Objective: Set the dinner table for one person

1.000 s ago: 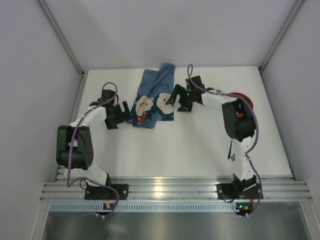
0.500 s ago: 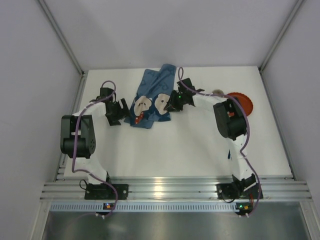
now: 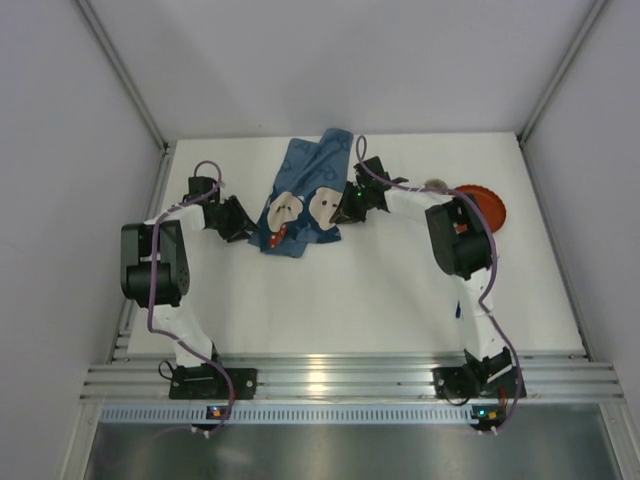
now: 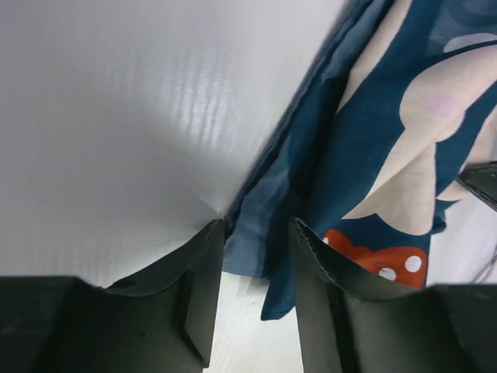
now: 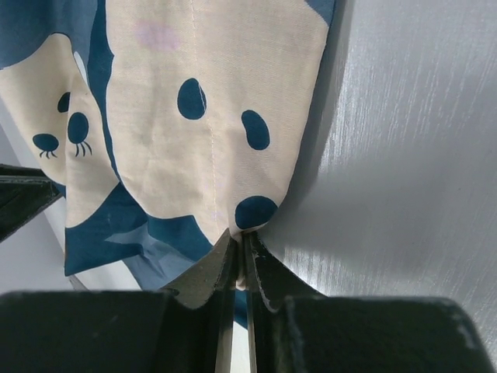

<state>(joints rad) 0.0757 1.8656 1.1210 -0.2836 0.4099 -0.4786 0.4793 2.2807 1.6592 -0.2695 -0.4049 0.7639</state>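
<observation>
**Two Grippers at the Blue Cloth**

The blue placemat [image 3: 303, 185] with cartoon faces lies crumpled at the far middle of the white dinner table [image 3: 350, 290]. The right gripper [image 5: 239, 247] has its jaws pinched tight on the placemat's right edge. The left gripper [image 4: 256, 233] has its jaws apart (the placemat's left edge sits between them). A red plate [image 3: 488, 205] sits at the far right.

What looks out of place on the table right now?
The blue placemat at the far middle of the dinner table is bunched and folded over itself, lying askew rather than flat. The right jaws are pinched on its right edge; the left jaws straddle its left edge with a gap. Nothing looks spilled or damaged.
</observation>
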